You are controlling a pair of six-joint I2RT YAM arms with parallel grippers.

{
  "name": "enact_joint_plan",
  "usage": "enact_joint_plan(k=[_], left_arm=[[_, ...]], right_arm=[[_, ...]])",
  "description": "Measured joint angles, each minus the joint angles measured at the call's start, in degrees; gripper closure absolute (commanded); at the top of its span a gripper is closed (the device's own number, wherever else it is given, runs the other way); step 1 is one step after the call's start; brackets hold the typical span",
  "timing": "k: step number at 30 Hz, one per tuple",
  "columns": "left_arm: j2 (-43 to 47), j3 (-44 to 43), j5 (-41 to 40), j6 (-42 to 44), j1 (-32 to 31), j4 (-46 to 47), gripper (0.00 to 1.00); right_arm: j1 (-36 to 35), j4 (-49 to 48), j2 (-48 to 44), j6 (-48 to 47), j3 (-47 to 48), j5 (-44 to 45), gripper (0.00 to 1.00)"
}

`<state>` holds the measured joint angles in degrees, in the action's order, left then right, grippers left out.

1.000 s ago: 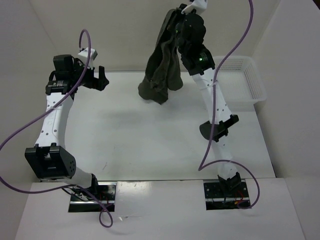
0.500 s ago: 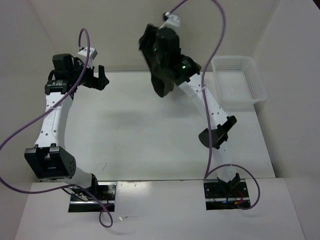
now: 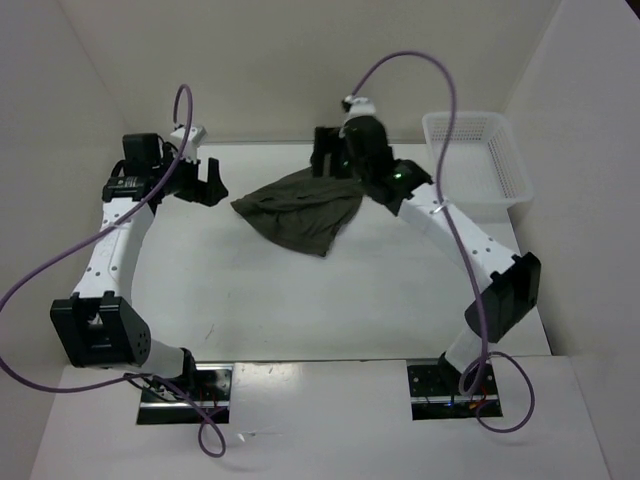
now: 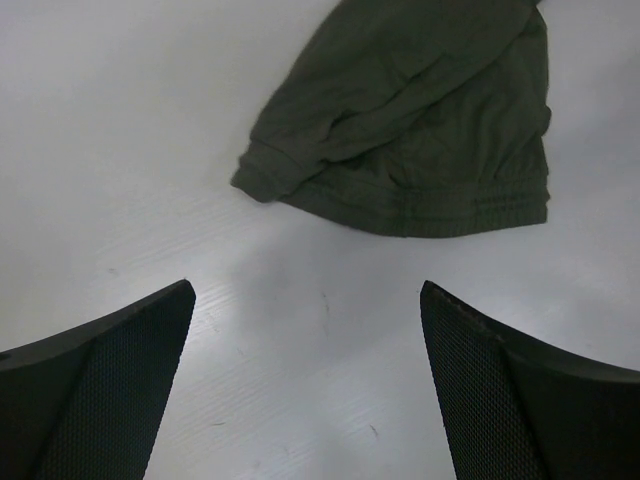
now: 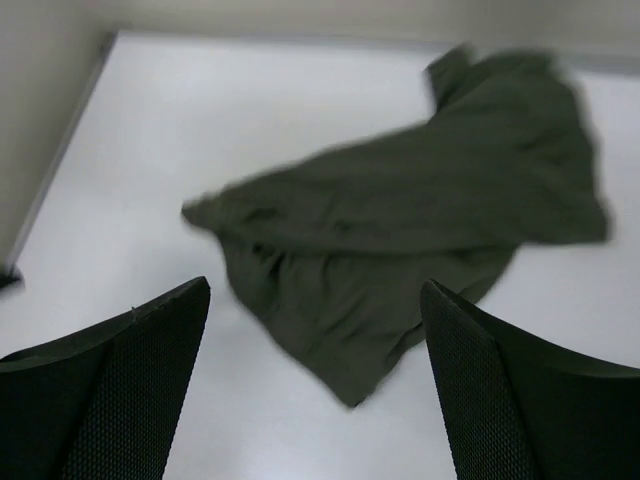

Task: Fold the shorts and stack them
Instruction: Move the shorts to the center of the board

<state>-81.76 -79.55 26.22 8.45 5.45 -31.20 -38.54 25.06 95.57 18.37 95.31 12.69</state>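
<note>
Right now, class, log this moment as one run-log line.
shorts: crumpled on table, unfolded | left gripper: open, apart from shorts | right gripper: open, holding nothing | fold: not started

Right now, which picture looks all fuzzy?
Right wrist view: the shorts look smeared and fuzzy. Left wrist view: the shorts are sharp, with seams showing. Top view: clear, except for the blurred right gripper.
</note>
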Motion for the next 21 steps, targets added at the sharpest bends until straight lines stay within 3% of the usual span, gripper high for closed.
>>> enact_joint_plan(k=[3,9,14,19,21], left_arm=[[-3.34,0.31,0.48,-2.16,-1.60,0.02,0.00],[-20.50,-5.18,0.81,-8.28,-2.64,2.82,0.00],[-31.30,-11.41,-0.90,-10.36,-2.73,4.72,0.00],[-36.46,-14.43,-0.81,-11.34,-3.37,5.97,0.00],[-38.25,-15.56,-0.33,-11.93,-3.85,6.45,0.11]], right_arm=[[8.66,-1.53,-0.11,0.59,4.35,0.02,0.10],[21.03,-3.65,16.87,0.09,12.31,-2.49,0.10],[23.04,-0.61,33.42,0.00,16.50,-6.05,0.10],[23.45,2.40,40.54,0.00,22.80,-6.75,0.10],[23.71,2.51,41.09,0.00,24.79,-6.58,0.10]])
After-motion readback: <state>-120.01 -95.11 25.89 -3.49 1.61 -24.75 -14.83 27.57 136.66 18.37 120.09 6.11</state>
